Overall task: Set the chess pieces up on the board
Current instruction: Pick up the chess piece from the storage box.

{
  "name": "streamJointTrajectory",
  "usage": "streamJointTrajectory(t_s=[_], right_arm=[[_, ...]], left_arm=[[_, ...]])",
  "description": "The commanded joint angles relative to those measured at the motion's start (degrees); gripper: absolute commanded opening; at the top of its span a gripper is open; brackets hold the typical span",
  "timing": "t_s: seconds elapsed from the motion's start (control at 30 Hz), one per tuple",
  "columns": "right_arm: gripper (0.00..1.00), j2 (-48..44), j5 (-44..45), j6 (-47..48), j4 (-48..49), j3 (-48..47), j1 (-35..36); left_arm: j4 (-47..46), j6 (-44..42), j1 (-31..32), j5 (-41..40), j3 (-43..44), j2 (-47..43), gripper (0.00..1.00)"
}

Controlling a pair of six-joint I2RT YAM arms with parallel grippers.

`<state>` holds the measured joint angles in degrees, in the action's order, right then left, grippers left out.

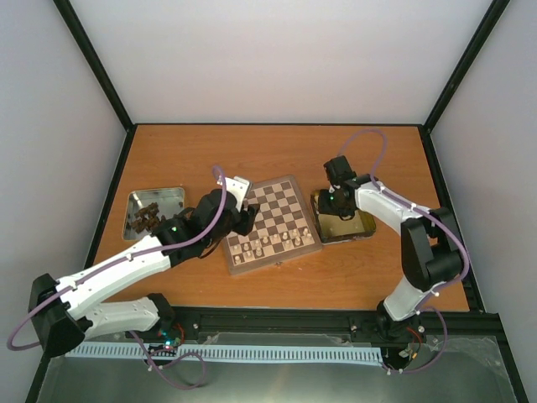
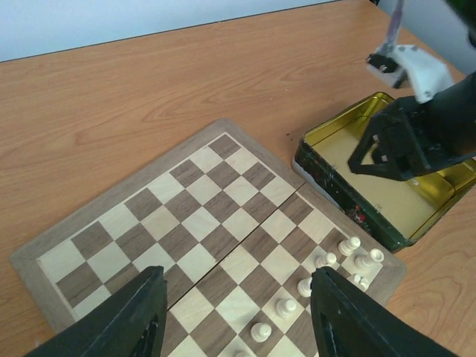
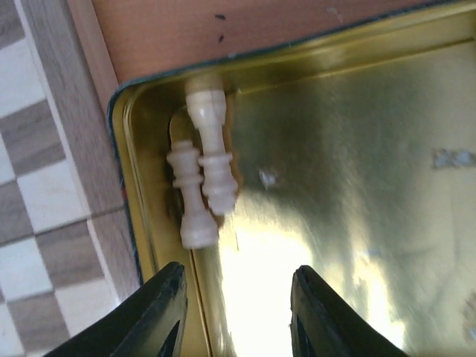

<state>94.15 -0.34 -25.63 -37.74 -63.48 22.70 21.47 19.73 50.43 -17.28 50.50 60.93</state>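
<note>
Partly done: some white pieces [image 2: 348, 245] on board [image 2: 193, 186], two in tin [image 3: 335, 186]. Left end effector [image 2: 236, 297], right end effector [image 3: 238, 297] apart, empty.

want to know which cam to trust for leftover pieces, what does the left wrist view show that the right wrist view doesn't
Left wrist only: cream chessmen standing near one corner of the board, plus much bare table. Right wrist only: two cream pieces lying on their sides in a corner of the gold tin. Both: part of the board and the gold tin.
</note>
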Motion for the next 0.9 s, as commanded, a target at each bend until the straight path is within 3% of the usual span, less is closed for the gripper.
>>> streamJointTrajectory(t_s=[0.0,0.5,0.67,0.87], right_arm=[[0.39,4.0,-4.7,-0.2,14.1,1.4,-1.1],[0.32,12.9,-2.4,5.0,14.4,-1.4,-2.4],[0.25,13.8,0.0,6.5,14.0,-2.0,-2.4],[0.26,16.2,1.8,8.9,13.1,-3.8,-2.4]], left_arm=[[-1.5,2.9,-0.4,1.0,5.0,2.7,0.54],[-0.6,6.0,-0.3,1.0,8.7,7.6,0.53],[-0.8,5.4,-0.4,1.0,8.6,7.4,0.53],[-1.3,4.9,-0.3,0.0,7.5,5.7,0.54]])
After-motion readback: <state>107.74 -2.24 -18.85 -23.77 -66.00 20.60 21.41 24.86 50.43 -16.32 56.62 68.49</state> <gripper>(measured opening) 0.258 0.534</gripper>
